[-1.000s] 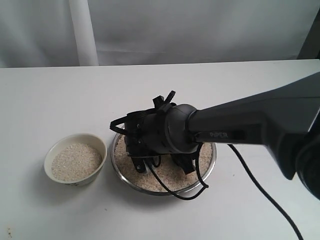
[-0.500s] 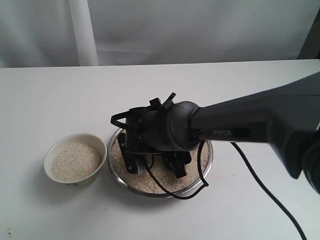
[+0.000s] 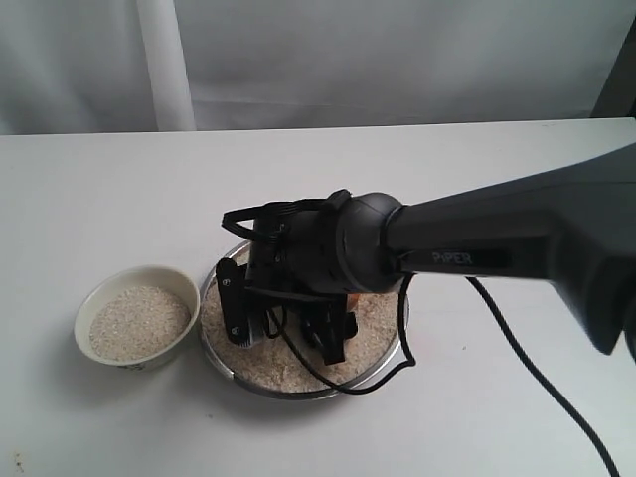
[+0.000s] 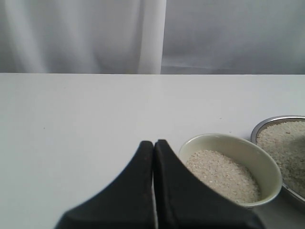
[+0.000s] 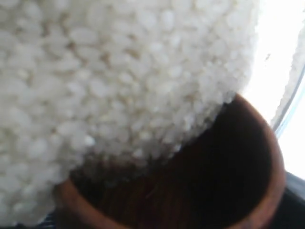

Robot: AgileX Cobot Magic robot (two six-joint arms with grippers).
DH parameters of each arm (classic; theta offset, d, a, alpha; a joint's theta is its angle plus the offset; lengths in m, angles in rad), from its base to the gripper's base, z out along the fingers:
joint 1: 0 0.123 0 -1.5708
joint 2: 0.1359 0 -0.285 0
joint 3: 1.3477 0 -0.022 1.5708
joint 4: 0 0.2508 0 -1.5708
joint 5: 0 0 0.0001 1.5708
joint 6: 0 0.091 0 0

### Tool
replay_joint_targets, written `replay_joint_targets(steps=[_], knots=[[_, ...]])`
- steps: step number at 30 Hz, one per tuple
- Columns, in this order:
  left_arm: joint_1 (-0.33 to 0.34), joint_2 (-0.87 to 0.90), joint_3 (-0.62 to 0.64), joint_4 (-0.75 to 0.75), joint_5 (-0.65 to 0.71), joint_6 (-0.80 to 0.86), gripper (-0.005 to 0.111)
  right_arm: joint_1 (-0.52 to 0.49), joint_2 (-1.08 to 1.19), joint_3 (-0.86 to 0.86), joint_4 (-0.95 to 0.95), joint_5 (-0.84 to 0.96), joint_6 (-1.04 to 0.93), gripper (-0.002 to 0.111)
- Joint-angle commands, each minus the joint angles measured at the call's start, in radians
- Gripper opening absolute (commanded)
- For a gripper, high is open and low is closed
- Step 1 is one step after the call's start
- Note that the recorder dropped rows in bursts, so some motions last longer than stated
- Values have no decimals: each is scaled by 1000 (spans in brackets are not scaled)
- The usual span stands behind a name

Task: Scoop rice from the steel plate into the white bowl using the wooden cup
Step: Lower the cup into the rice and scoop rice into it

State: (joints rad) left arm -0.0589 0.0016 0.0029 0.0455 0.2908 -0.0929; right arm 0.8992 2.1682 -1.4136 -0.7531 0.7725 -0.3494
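Plainly, the scoop stroke is judged to be in hand. In the exterior view the right gripper (image 3: 285, 343) is seen low over the steel plate (image 3: 298, 394), its two fingers set apart at about a cup's width. The wooden cup (image 5: 205, 186) is almost wholly hidden there. In the right wrist view it is shown tipped, its mouth pushed against the rice (image 5: 109, 71), with grains banked over one side of the rim and the dark inside mostly unfilled. The contact of fingers on wood is not shown, but the cup is taken to be pinched between them.

The white bowl (image 3: 119, 358) is found on the table (image 3: 119, 199) at nine o'clock from the plate, just beside it and touching it. It is already well filled with rice.

The left gripper (image 4: 153, 145) is seen only in its own wrist view, fingers pressed together on nothing, held near the bowl.

For the transfer, the loaded cup would have to be raised mouth-up and carried toward nine o'clock. The right arm is the only one placed for that. Spillage over the rim is the likely risk if the cup is levelled late.
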Motion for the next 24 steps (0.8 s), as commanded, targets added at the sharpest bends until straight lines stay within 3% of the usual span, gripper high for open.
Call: replay_joint_targets(steps=[1,16,24], knots=[[-4,-2,-3,-8,-6,-3,0,9,4,4,119,-111,-2,0],[-4,-2,-3,-8,-6,-3,0,-21,-15,11,286,-214,-30,0],[-4,-2,-3,-8,-6,-3,0,-69,-92,142,406,-432,-47,0]])
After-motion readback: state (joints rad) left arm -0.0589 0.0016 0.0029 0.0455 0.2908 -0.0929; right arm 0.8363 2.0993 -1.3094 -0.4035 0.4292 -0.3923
